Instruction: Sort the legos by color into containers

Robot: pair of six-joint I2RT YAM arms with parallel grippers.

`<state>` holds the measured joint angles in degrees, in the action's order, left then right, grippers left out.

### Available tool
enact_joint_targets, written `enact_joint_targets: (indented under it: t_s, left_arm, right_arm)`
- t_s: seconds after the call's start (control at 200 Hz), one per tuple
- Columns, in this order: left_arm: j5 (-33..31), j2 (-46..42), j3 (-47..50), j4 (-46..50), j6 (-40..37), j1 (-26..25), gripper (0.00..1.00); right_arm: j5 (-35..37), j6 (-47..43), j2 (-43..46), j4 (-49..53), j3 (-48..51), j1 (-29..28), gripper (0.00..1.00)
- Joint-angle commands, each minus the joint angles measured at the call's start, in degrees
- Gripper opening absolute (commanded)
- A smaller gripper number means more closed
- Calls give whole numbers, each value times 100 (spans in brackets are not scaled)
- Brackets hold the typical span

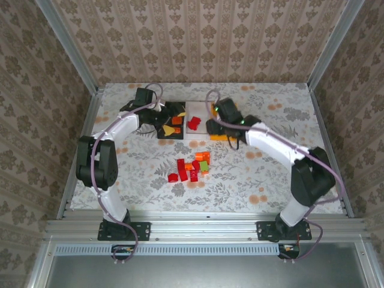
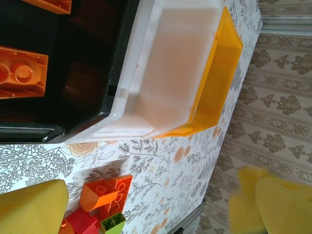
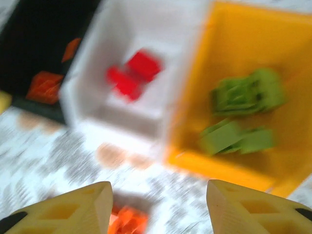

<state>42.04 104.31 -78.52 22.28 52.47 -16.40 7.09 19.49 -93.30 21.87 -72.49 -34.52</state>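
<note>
The black bin (image 1: 174, 114) (image 2: 92, 73) holds orange bricks (image 2: 22, 73). Beside it, red bricks (image 3: 134, 73) (image 1: 194, 123) lie in the white bin (image 1: 195, 108) (image 2: 170, 63) (image 3: 92, 97). Light green bricks (image 3: 243, 107) lie in the orange-yellow bin (image 3: 219, 161) (image 2: 222, 73) (image 1: 218, 137). A loose pile of red, orange and green legos (image 1: 191, 167) (image 2: 105, 195) lies on the table in front of the bins. My left gripper (image 1: 170, 128) (image 2: 151, 214) hangs open over the black bin's front. My right gripper (image 1: 216, 126) (image 3: 158, 209) hovers open at the orange-yellow bin, an orange brick (image 3: 126, 222) below it. The right wrist view is motion-blurred.
The bins stand side by side at the back middle of the floral tablecloth (image 1: 258, 174). Metal frame posts (image 1: 84, 66) and patterned walls enclose the table. Bare cloth lies left and right of the pile.
</note>
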Motion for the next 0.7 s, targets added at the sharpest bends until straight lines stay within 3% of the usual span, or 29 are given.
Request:
enact_joint_targets:
  t_s: [0.0, 0.215, 0.545, 0.695]
  left_arm:
    - [28, 79, -87, 67, -94, 81, 100]
    - [60, 87, -49, 4, -52, 76, 100]
    - [20, 129, -67, 49, -96, 27, 100]
    - [32, 142, -67, 48, -88, 28, 100]
  right_arm:
    - [103, 465, 90, 16, 645, -511, 60]
    - [49, 720, -215, 169, 945, -1105, 61]
    - [-339, 872, -824, -166, 1009, -1117, 61]
    - [-249, 877, -956, -165, 1009, -1113, 54]
